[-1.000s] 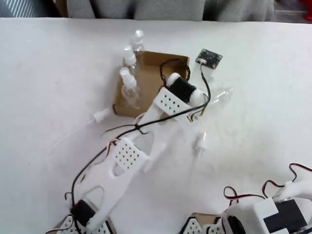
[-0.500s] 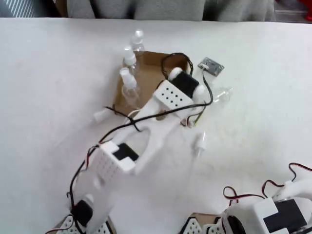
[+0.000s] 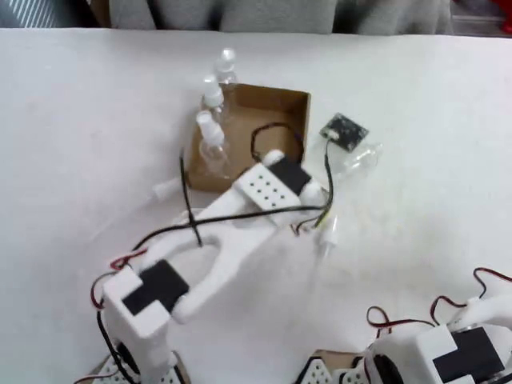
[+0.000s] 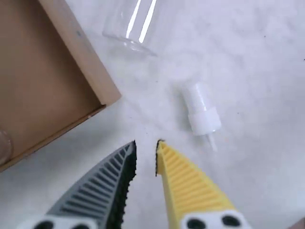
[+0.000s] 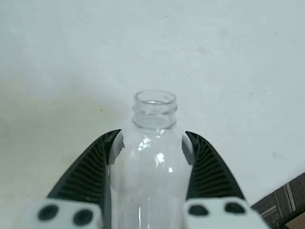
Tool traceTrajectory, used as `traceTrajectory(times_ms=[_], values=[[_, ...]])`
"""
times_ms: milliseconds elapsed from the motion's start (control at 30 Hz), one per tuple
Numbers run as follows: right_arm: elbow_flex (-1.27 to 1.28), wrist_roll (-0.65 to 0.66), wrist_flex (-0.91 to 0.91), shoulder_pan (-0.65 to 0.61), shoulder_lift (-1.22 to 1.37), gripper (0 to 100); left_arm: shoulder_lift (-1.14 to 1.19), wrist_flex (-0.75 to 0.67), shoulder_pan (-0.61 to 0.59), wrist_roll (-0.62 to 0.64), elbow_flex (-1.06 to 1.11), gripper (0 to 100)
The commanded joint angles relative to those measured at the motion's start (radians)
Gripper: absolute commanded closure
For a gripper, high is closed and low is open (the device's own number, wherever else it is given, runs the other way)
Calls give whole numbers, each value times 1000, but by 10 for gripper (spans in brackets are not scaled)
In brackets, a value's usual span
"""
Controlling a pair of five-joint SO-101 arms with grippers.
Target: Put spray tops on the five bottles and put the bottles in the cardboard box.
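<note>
1. standing by the table (image 3: 96,104), i see the cardboard box (image 3: 268,104) mid-table, three capped bottles (image 3: 212,148) along one edge of it.
2. the left gripper (image 4: 146,148) hangs low beside the box's corner, jaws parted a sliver, holding nothing.
3. the right gripper (image 5: 152,137) is clamped on an uncapped bottle (image 5: 153,112), its neck free beyond the jaws.
4. the spray top (image 4: 202,112) lies just ahead of the left gripper; i'd widen the jaws, take its collar clear of the tube, then square it over that open neck.
</note>
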Motion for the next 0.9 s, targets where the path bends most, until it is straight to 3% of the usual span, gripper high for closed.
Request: traceTrajectory(times_ms=[0, 67, 367, 633, 867], values=[[38, -2, -38, -16, -8, 982, -104, -181, 50, 3, 138, 902], [68, -2, -81, -21, -8, 982, -101, -209, 71, 9, 166, 867], [118, -2, -143, -21, -10, 982, -97, -354, 101, 256, 262, 623], [120, -2, -137, -21, -10, 982, -2, -400, 111, 276, 212, 611], [120, -2, -137, -21, -10, 982, 222, -212, 107, 319, -51, 611]])
